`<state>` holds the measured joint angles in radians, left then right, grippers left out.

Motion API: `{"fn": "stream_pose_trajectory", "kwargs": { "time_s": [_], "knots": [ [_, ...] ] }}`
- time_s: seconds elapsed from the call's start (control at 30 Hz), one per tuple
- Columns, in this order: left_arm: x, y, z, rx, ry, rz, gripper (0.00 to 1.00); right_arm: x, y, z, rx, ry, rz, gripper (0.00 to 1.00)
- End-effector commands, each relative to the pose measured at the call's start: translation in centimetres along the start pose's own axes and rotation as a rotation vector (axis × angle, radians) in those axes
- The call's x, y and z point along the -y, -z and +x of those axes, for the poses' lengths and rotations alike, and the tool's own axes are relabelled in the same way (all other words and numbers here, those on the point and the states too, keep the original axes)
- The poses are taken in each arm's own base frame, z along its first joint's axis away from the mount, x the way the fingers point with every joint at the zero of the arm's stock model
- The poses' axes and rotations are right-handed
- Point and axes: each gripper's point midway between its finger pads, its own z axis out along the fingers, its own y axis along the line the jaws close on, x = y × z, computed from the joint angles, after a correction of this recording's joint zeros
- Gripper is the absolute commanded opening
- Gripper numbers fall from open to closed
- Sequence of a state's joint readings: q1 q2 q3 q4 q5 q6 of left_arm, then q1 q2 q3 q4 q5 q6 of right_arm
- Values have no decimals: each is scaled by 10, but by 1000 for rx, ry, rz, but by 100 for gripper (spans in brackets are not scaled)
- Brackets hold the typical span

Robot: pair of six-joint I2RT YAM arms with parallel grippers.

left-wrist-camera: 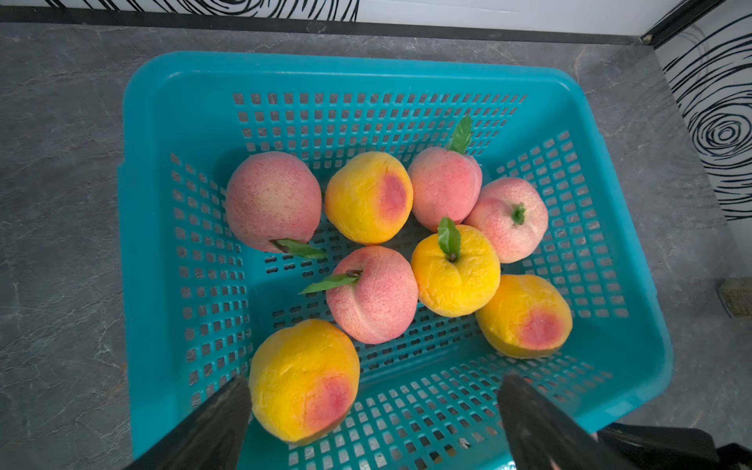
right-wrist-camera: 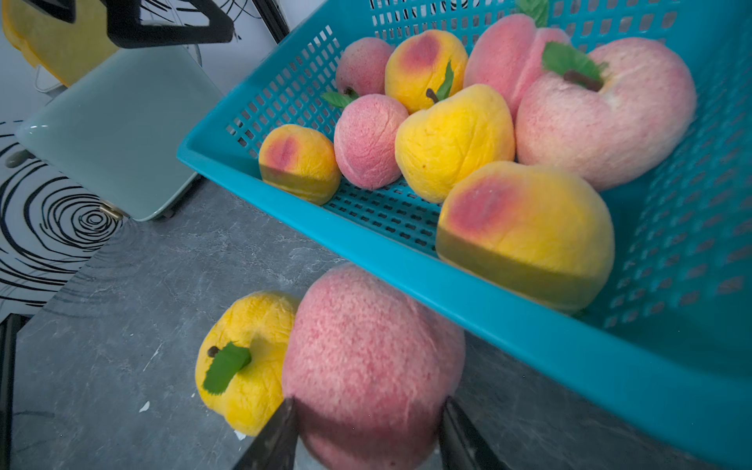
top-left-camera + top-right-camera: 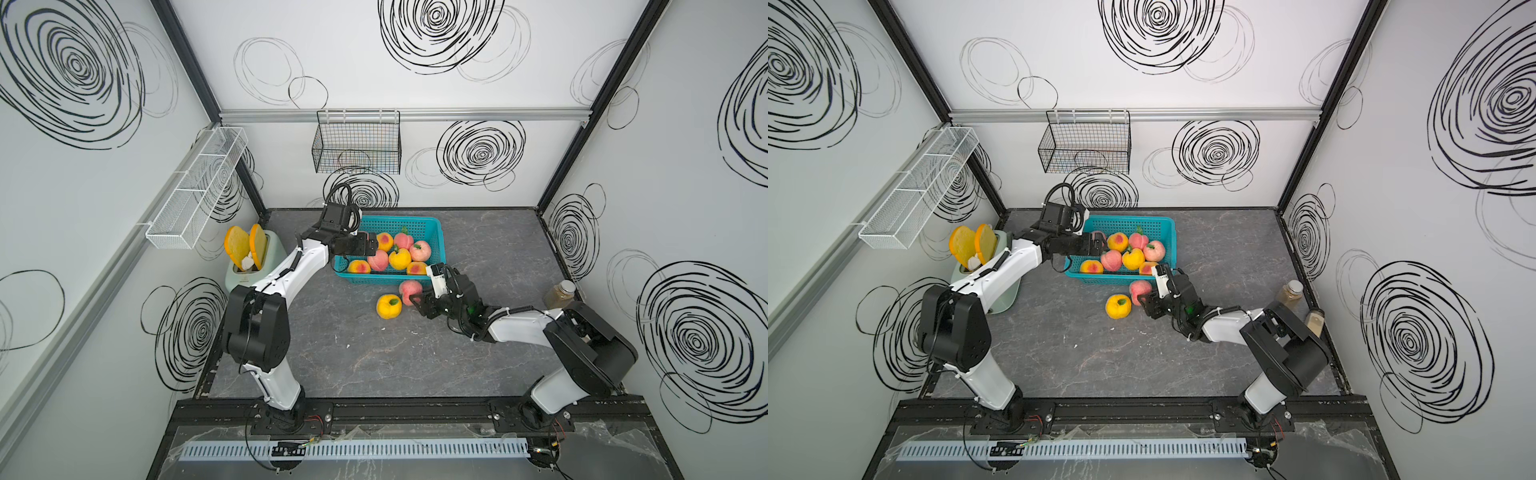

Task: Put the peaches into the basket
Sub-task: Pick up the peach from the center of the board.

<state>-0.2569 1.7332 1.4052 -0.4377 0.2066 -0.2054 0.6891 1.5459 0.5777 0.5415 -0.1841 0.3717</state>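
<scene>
The right gripper point(image 2: 366, 403) is clamped on a pink peach point(image 2: 370, 354), one finger on each side of it, just outside the near wall of the basket point(image 3: 441, 241). A yellow peach point(image 3: 389, 306) lies on the table point(image 3: 374, 357) just beside the held one. The basket stands near the middle of the table's far edge. The left gripper point(image 1: 374, 382) hangs over the basket's left end with its fingers spread wide, holding nothing. Eight other peaches point(image 1: 372, 295) lie in the basket.

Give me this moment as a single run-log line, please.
left gripper: open over basket | right gripper: shut on pink peach beside basket | yellow peach: on table | basket: eight peaches
</scene>
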Motion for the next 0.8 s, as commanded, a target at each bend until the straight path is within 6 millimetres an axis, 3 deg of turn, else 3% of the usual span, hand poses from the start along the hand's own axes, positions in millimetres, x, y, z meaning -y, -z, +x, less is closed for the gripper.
{"fn": "stream_pose_trajectory", "kwargs": {
  "time_s": [0.0,0.2,0.43,0.6,0.77],
  "knots": [
    [6,10,-12,51,-16,27,98,-6,14,3,-20,7,-21,55],
    [8,13,-14,63,-11,39,98,-13,40,2,-25,39,-25,55],
    [6,14,-14,62,-3,38,98,-25,60,-36,46,84,-15,56],
    [5,22,-18,87,-1,28,98,-31,54,-69,101,97,-16,56],
    [3,25,-19,105,9,29,98,-37,33,-98,130,85,-34,56]
  ]
}}
